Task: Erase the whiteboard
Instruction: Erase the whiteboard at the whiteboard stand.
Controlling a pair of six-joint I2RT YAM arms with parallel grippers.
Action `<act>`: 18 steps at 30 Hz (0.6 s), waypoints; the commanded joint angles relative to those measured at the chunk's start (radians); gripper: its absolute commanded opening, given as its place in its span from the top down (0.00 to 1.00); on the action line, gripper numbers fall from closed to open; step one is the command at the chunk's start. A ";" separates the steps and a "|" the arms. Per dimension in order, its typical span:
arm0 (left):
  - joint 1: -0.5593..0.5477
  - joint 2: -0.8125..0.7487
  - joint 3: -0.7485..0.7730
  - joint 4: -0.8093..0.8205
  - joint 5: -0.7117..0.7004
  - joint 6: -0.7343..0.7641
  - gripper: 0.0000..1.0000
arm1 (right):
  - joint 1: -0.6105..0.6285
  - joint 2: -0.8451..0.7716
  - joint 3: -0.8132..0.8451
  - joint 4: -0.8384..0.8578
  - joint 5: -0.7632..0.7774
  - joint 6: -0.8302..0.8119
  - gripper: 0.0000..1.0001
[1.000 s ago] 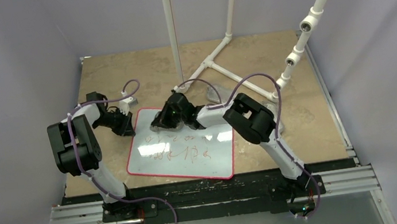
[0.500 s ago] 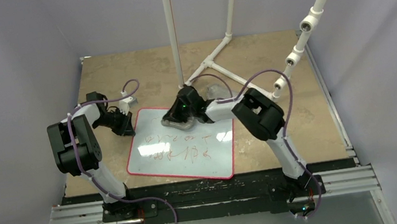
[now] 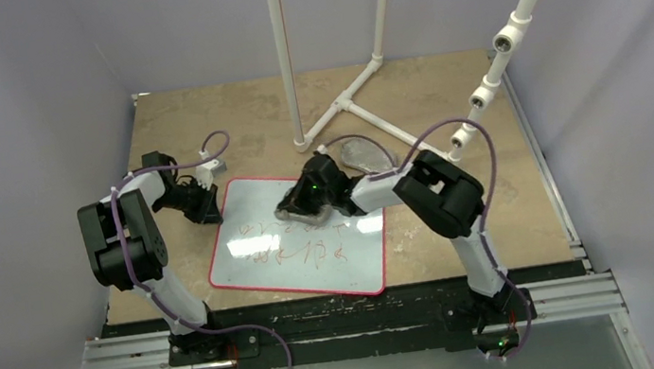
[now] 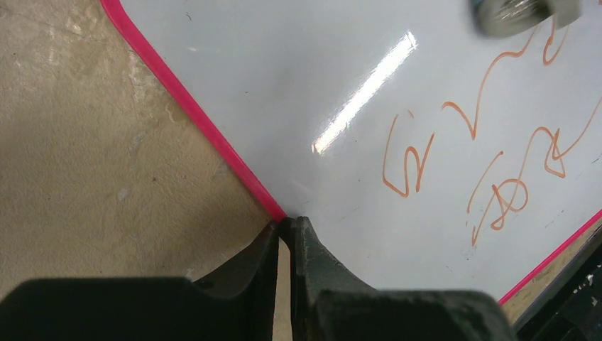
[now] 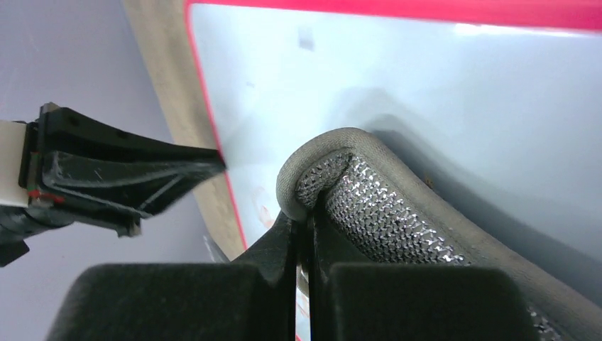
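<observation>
The whiteboard [image 3: 250, 209], glossy white with a thin red rim, lies flat on the table and bears red scribbles [image 3: 298, 248]. My left gripper [image 3: 210, 209] is shut on its left rim; in the left wrist view the jaws [image 4: 286, 224] pinch the red edge of the whiteboard [image 4: 284, 85]. My right gripper [image 3: 305, 205] is shut on a silvery-grey mesh pad [image 5: 383, 213] and presses it onto the board's upper middle, just above the scribbles. The right wrist view shows the right gripper [image 5: 305, 213], the whiteboard [image 5: 440, 78] and the left gripper's fingers [image 5: 128, 177].
A second silvery-grey pad [image 3: 363, 152] lies on the tan table just beyond the board's far right corner. A white pipe frame [image 3: 359, 94] stands at the back, with a jointed pipe [image 3: 504, 37] rising at the right. Grey walls close in both sides.
My right gripper has slid the pad to the right and a little nearer across the board's top. The left gripper and the board have not moved.
</observation>
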 commanded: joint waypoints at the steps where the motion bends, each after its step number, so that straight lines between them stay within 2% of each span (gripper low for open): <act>1: -0.015 0.082 -0.078 -0.009 -0.163 0.045 0.96 | -0.089 -0.139 -0.237 -0.108 0.076 -0.042 1.00; 5: -0.015 0.087 -0.079 -0.011 -0.152 0.037 0.97 | -0.054 -0.133 -0.163 -0.122 0.121 -0.085 1.00; 10: -0.015 0.076 -0.090 -0.017 -0.153 0.042 0.98 | 0.083 0.078 0.195 -0.175 0.074 -0.138 1.00; 13: -0.015 0.070 -0.093 -0.020 -0.149 0.045 0.98 | 0.114 0.201 0.400 -0.233 0.051 -0.170 1.00; 15: -0.016 0.066 -0.097 -0.022 -0.146 0.048 0.98 | 0.113 0.215 0.399 -0.234 0.012 -0.156 1.00; 18: -0.016 0.063 -0.100 -0.022 -0.151 0.054 0.99 | 0.101 0.151 0.285 -0.228 0.027 -0.171 1.00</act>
